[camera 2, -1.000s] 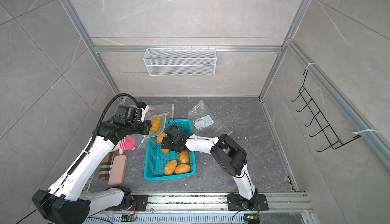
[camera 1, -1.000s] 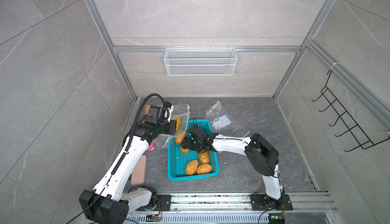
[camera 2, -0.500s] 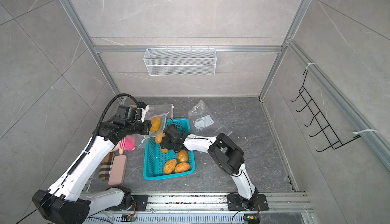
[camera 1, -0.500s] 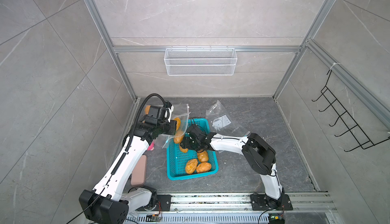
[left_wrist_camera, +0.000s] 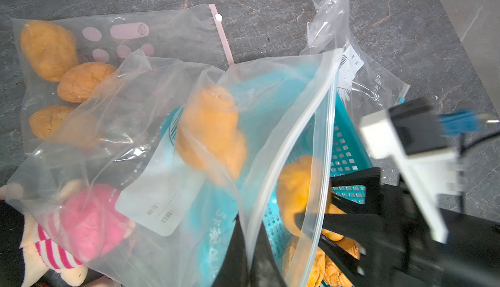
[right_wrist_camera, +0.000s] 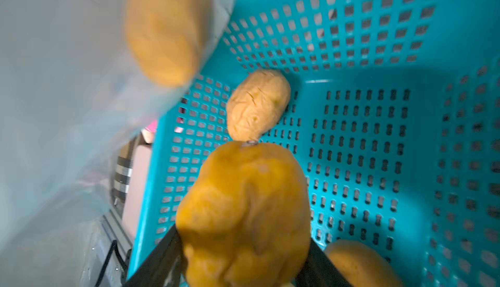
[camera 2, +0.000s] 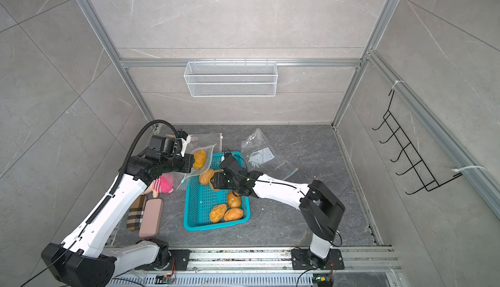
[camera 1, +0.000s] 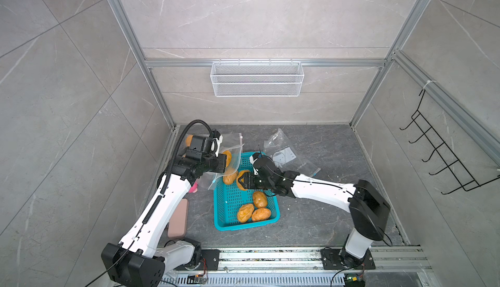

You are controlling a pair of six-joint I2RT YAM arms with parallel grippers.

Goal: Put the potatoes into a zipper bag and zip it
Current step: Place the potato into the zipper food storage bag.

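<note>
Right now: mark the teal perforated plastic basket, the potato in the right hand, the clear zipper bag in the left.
Teal perforated plastic basket point(camera 1: 227, 193): in a top view, bare floor.
Gripped wrinkled orange-yellow potato point(right_wrist_camera: 243, 212): right wrist view, mid-skin.
Clear plastic zipper bag point(left_wrist_camera: 151, 191): left wrist view, white label.

Pink plush toy point(camera 2: 162, 185) lies beside plaid pouch point(camera 2: 134, 212), perhaps touching it.

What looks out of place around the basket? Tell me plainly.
A pink plush toy, a plaid item and a pink case lie beside the teal basket, on the left arm's side: odd company for the potatoes. Beyond the basket a clear bag lies crumpled. Nothing looks spilled or broken.
</note>
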